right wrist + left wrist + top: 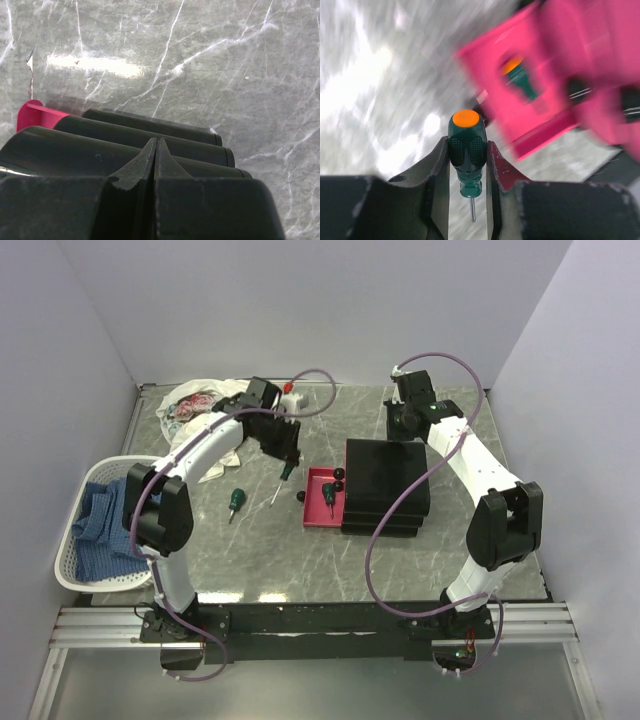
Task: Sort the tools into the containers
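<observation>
Clearly the left pincer (466,145) grips a green-handled screwdriver (465,152) between its fingers, while the right pincer (156,145) is fully closed

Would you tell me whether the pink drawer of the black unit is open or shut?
Open: the pink drawer sticks out from the black unit, with a green screwdriver lying inside.

Top view high overhead; wrist views close, looking down; all share drawer unit (388,475).
</observation>
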